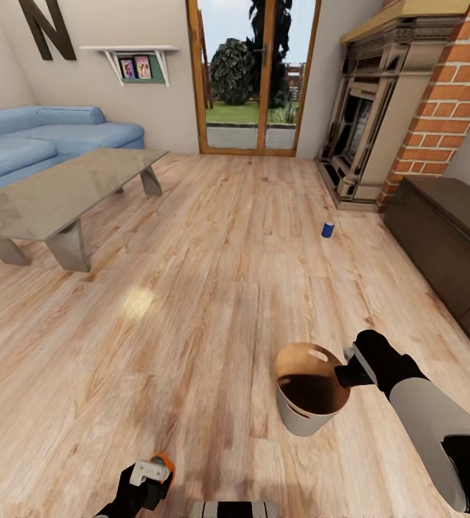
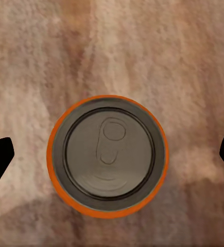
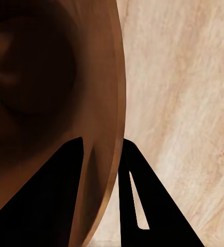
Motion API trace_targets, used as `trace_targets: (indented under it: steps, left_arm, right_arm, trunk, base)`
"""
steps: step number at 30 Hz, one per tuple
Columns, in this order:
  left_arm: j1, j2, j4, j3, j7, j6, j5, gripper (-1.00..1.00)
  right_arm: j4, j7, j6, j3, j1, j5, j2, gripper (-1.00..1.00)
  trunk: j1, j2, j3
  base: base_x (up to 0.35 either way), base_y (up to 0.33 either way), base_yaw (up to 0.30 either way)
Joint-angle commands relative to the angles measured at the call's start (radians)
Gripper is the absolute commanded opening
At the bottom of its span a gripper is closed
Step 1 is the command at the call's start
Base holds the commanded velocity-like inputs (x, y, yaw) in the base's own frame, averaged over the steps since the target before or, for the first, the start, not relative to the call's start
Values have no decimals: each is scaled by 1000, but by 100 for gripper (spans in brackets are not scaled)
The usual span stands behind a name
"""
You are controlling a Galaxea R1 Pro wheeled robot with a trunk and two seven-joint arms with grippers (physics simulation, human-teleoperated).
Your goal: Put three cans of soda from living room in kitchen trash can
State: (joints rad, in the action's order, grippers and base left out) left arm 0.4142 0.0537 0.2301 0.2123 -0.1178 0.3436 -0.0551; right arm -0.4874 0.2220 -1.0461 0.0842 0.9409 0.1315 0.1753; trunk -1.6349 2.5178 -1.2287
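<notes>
Between the two black fingertips of the left gripper (image 2: 112,154), seen from the left wrist camera, an orange soda can (image 2: 107,156) stands upright on the light wood floor (image 2: 184,62), its silver top and pull tab facing the lens. The jaws are spread wide, one tip on each side of the can, with floor visible between each tip and the can's rim. From the head camera this gripper (image 1: 150,478) sits at about seven o'clock, low in the scene, with a sliver of orange at its far edge.

At the right wrist camera, the right gripper (image 3: 102,154) is clamped on the wall of the trash can (image 3: 109,103), one finger inside the brown interior and one outside. From the head camera the right gripper (image 1: 350,370) meets the bin's rim at about five o'clock; the pale grey trash can (image 1: 303,417) is tilted, its oval handle slot on the far side.

Farther off, at about two o'clock, a blue soda can (image 1: 327,229) stands on the floor near a red brick fireplace (image 1: 407,101). A dark low cabinet (image 1: 450,237) lies at three o'clock. A grey low table (image 1: 55,198) and blue sofa (image 1: 40,140) sit at ten o'clock, and a glass door (image 1: 252,72) at twelve.
</notes>
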Motion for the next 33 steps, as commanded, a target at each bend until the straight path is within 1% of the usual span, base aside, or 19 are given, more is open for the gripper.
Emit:
trace_targets:
  steps: [1, 4, 16, 23, 31, 33]
  left_arm:
    - [0, 0, 0, 0, 0, 0, 0, 100]
    - [0, 0, 0, 0, 0, 0, 0, 100]
    - [0, 0, 0, 1, -1, 1, 0, 100]
    - [0, 0, 0, 0, 1, 0, 1, 100]
    - [0, 0, 0, 1, 0, 0, 1, 100]
    - [0, 0, 0, 1, 0, 0, 0, 100]
  right_arm:
    - [0, 2, -1, -1, 0, -15, 0, -100]
    - [0, 2, -1, -1, 0, -14, 0, -100]
    - [0, 2, -1, 1, -1, -12, 0, -100]
    - [0, 2, -1, 2, -1, -11, 0, -100]
    - [0, 2, -1, 2, -1, -11, 0, -100]
    - [0, 2, -1, 2, -1, -11, 0, -100]
  trunk:
    - [0, 0, -4]
    - [-2, 1, -15]
    - [-2, 1, -15]
    - [-2, 1, -15]
    - [-2, 1, -15]
    - [-2, 1, -19]
  base:
    - [0, 0, 0]
    - [0, 0, 0]
    - [1, -2, 0]
    - [119, -55, 0]
    - [24, -10, 0]
    - [3, -1, 0]
